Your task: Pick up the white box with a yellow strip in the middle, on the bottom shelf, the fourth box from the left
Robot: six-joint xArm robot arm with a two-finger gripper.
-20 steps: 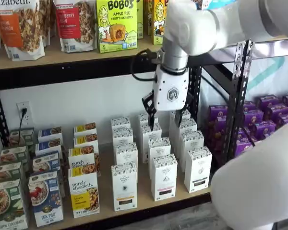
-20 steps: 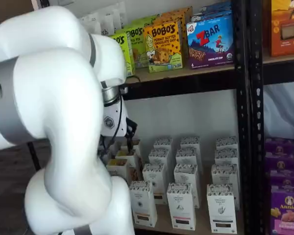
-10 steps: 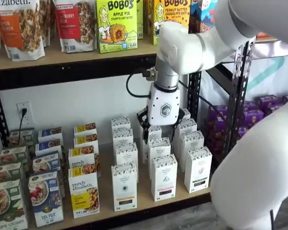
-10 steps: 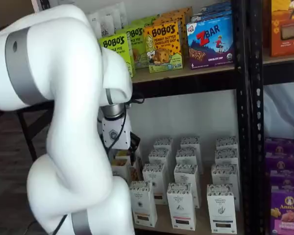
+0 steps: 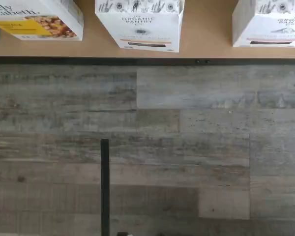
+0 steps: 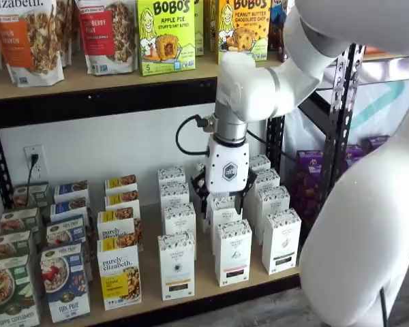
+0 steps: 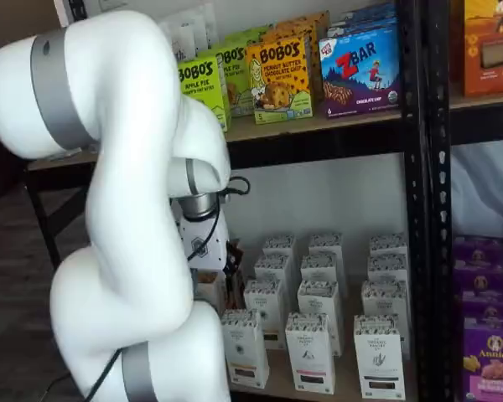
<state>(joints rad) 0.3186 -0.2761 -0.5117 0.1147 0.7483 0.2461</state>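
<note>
In both shelf views the white arm bends down from above, its wrist pointing straight downward. The gripper (image 6: 222, 196) hangs vertical, with its white body in plain sight and its two black fingers spread wide, holding nothing.

White box (image 5: 139, 24) cut off by frame edge

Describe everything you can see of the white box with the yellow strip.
The white box is a tall, narrow cardboard-looking carton with a grey-patterned top band, small round logo and yellow strip low on its front. It stands upright at the front edge of the bottom shelf, heading its row, apart from the purely elizabeth box beside it. The open tool hangs farther back, not touching it.
</note>
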